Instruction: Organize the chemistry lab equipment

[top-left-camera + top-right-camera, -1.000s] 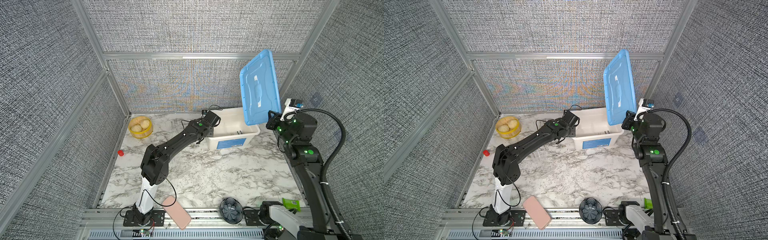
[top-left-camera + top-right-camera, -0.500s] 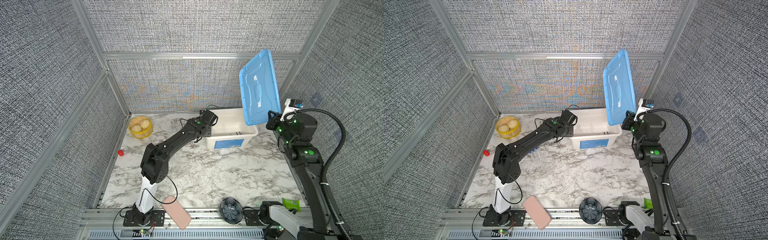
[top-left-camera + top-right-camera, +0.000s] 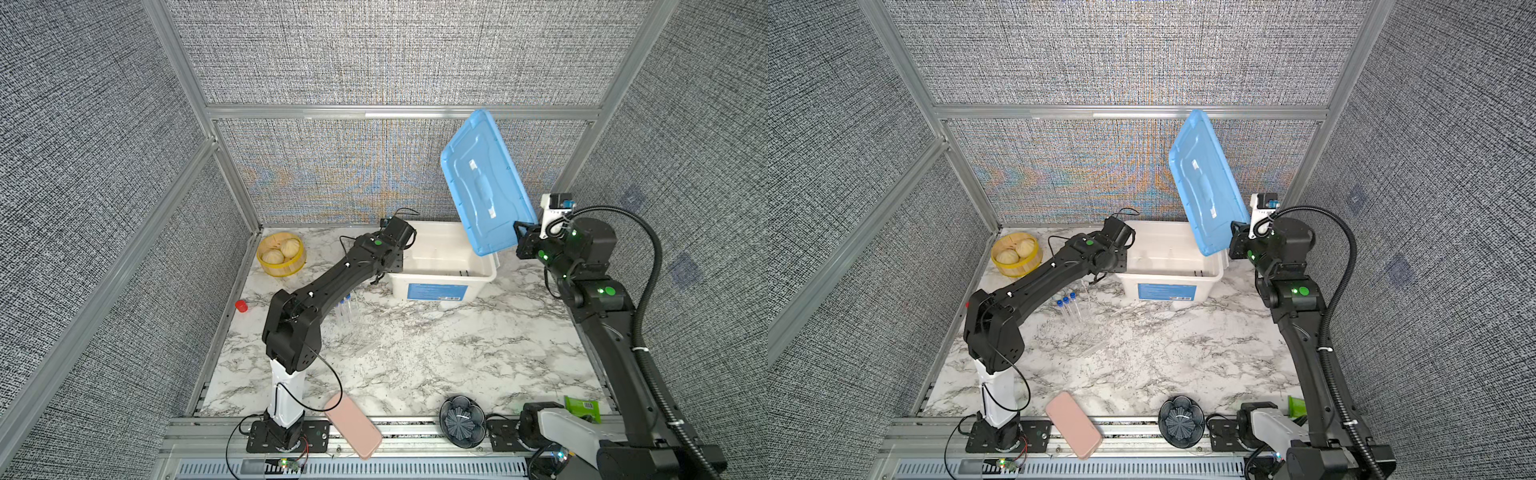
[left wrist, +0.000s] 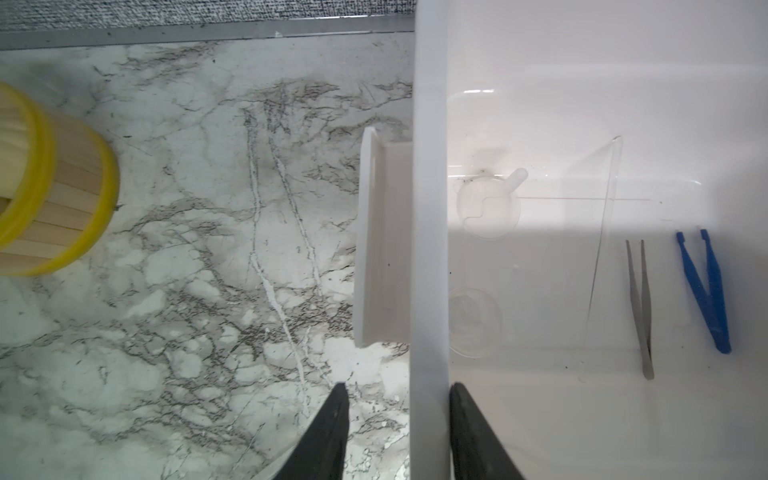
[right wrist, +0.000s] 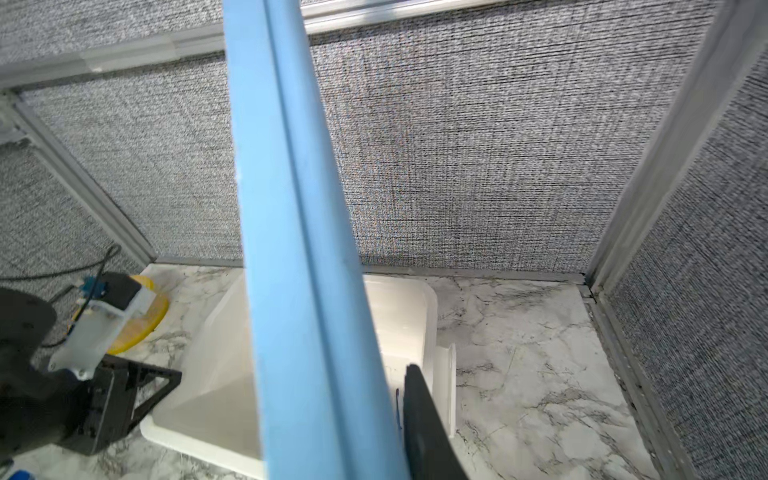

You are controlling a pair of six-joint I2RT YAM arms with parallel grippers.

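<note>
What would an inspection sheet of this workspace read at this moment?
Surface: marble tabletop, no spills seen.
Job's things: three blue-capped tubes on the table; silver tweezers and blue tweezers inside the white bin.
Clutter: steamer basket, red cup, pink case, dark bowl, green packet.
Grippers: left gripper open, jaws astride the bin's wall; right gripper shut on the raised blue lid.
Cables: black cable loops by the left arm's base.
Surroundings: grey woven walls, aluminium frame.
</note>
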